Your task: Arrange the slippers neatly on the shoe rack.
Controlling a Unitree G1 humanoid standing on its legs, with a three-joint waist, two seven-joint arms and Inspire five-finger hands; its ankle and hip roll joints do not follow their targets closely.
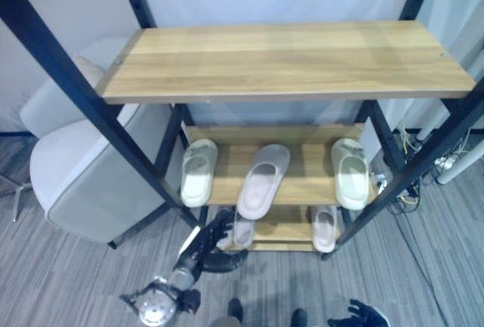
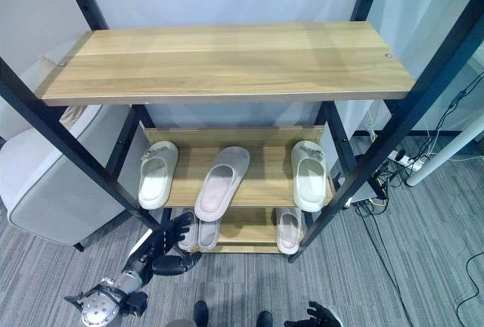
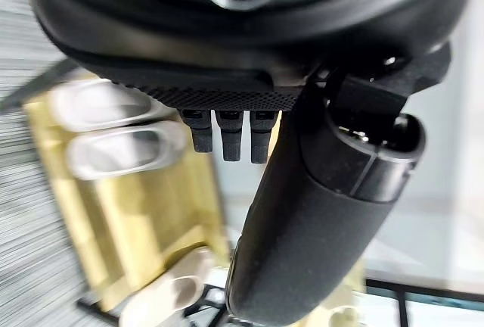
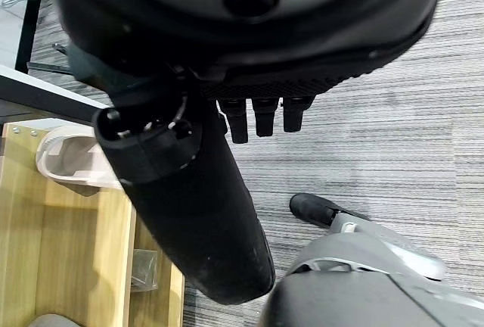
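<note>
The right hand (image 1: 361, 316) is seen low at the near edge over the grey floor (image 1: 423, 266); its fingers look loose and nothing is held. A little further, the left hand (image 1: 214, 242) is reached out to the bottom shelf (image 1: 283, 230) of the shoe rack (image 1: 60, 77), fingers spread, just beside a pale pink slipper (image 1: 243, 230); whether it is touched cannot be told. Its pair (image 1: 325, 228) is placed to the right. On the middle shelf (image 1: 306, 179) three slippers are laid: a white slipper (image 1: 197, 172), a tilted pink slipper (image 1: 263, 181), another white one (image 1: 351, 173). The top shelf (image 1: 287, 58) is seen above. A grey chair (image 1: 83, 168) is stood on the left.
</note>
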